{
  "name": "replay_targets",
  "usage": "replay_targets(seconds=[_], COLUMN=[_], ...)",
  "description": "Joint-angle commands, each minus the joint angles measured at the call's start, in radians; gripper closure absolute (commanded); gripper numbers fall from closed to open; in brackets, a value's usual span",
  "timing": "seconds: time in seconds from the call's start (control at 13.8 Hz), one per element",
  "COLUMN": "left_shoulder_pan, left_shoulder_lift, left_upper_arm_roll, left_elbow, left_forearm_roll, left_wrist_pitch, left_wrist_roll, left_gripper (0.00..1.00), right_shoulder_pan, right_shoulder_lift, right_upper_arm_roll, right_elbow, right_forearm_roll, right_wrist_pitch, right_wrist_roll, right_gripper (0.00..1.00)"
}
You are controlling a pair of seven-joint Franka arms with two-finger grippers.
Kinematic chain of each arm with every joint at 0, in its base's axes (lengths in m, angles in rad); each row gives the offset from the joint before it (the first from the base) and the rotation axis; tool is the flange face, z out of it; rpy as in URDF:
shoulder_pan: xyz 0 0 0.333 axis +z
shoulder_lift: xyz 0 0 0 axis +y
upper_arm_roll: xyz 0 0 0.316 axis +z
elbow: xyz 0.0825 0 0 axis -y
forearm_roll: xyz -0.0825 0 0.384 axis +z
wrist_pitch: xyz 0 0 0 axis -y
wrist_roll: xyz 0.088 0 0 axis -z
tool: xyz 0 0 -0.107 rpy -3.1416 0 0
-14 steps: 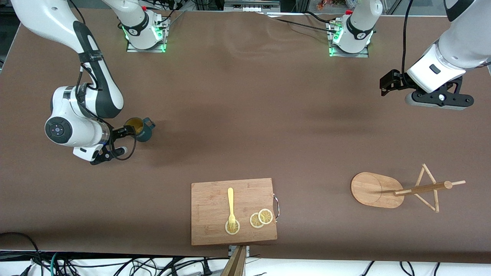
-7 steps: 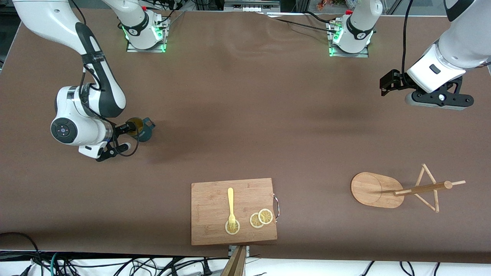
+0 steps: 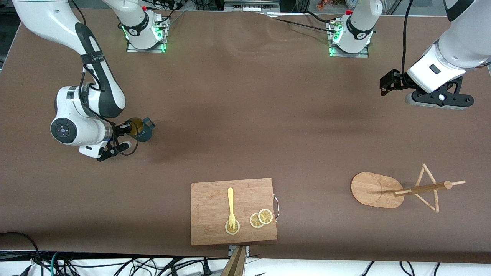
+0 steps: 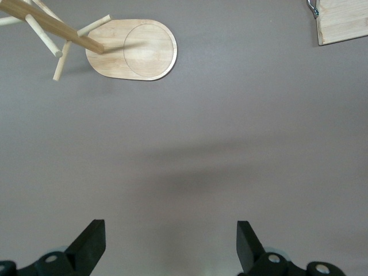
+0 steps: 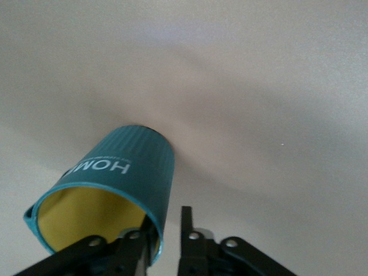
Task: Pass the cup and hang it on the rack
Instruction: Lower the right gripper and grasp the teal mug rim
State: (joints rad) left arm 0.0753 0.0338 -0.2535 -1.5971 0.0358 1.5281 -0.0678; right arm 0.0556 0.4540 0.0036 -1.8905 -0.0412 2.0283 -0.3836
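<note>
Teal cup [image 3: 141, 129] upright on table, right claw [image 3: 128, 128] closing on its rim, left claw [image 3: 387, 85] spread wide, empty, waiting.

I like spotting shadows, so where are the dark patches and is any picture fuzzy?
Front view: sharp, with soft dark smudges on the brown table beside the small teal mug and under the waiting left gripper. Left wrist view: a faint shadow band below the light wooden mug rack. Right wrist view: pale and washed out, slightly soft.
</note>
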Motion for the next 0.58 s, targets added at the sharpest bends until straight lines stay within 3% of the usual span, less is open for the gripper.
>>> replay_targets(seconds=[0.0, 0.22, 0.51], left_shoulder_pan=[0.000, 0.000, 0.000], left_shoulder_lift=[0.008, 0.008, 0.008], left_upper_arm_roll=[-0.006, -0.006, -0.006], left_elbow=[0.029, 0.028, 0.029], left_forearm_roll=[0.007, 0.007, 0.007], left_wrist_pitch=[-0.019, -0.019, -0.017], left_wrist_roll=[-0.003, -0.003, -0.003], left_gripper=[0.00, 0.00, 0.00], right_shoulder_pan=[0.004, 0.024, 0.177], right_shoulder_lift=[-0.015, -0.014, 0.000], right_upper_arm_roll=[0.004, 0.004, 0.004], right_elbow=[0.020, 0.076, 0.161], right_forearm_roll=[0.049, 0.136, 0.149], right_wrist_pitch=[-0.019, -0.019, -0.020], right_wrist_roll=[-0.011, 0.017, 0.370], right_gripper=[1.00, 1.00, 1.00])
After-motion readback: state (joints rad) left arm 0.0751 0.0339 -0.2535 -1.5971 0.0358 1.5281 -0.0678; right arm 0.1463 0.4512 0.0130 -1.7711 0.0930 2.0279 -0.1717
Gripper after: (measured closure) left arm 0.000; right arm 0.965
